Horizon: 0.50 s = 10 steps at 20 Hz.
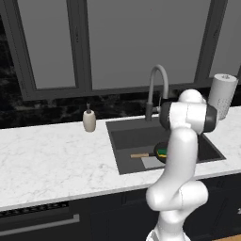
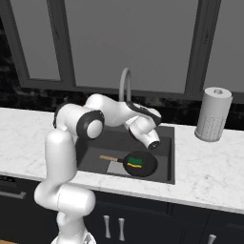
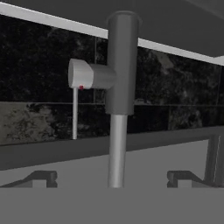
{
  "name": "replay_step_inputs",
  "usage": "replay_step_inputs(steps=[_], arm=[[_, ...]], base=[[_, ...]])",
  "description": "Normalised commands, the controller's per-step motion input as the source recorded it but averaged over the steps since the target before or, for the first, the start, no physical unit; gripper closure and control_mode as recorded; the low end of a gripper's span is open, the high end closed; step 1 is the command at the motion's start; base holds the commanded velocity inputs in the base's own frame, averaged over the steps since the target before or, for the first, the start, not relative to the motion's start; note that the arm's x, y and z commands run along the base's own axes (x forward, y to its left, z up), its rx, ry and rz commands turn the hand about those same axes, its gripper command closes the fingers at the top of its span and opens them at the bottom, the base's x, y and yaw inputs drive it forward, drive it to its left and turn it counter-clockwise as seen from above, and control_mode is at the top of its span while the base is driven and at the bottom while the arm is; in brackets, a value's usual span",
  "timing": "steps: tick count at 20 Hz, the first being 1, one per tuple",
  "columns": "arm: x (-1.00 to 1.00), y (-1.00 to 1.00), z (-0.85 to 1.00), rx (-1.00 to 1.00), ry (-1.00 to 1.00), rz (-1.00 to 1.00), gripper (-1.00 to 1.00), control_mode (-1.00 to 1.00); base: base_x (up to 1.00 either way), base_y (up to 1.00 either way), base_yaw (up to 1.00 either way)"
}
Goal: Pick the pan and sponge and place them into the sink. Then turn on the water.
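Note:
The black pan (image 2: 143, 166) lies on the floor of the dark sink (image 2: 164, 138), its wooden handle (image 2: 109, 158) pointing left. The green and yellow sponge (image 2: 135, 162) rests inside the pan. From the left base the pan (image 1: 161, 157) and sponge (image 1: 162, 152) peek out beside my arm. My gripper (image 3: 113, 179) is open and faces the grey faucet (image 3: 120, 65) close up, with the fingertips (image 3: 41, 178) wide apart on either side of its thin stem. The faucet's lever (image 3: 85, 74) sticks out to the left in this rolled view. No water is in view.
A beige soap dispenser (image 1: 89, 120) stands on the white marble counter (image 1: 52, 155) left of the sink. A paper towel roll (image 2: 213, 114) stands at the right. The gooseneck faucet (image 1: 158, 77) rises behind the basin in front of the dark window wall.

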Motion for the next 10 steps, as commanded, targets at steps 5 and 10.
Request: replay_step_inputs(steps=[5, 10], arm=[[0.43, 0.0, -0.14, 0.0, 0.0, 0.0, -1.0, -1.0], [0.47, 0.0, -0.05, 0.0, 0.0, 0.0, -1.0, -1.0]], base=[[0.0, 0.0, 0.0], [0.0, 0.0, 0.0]])
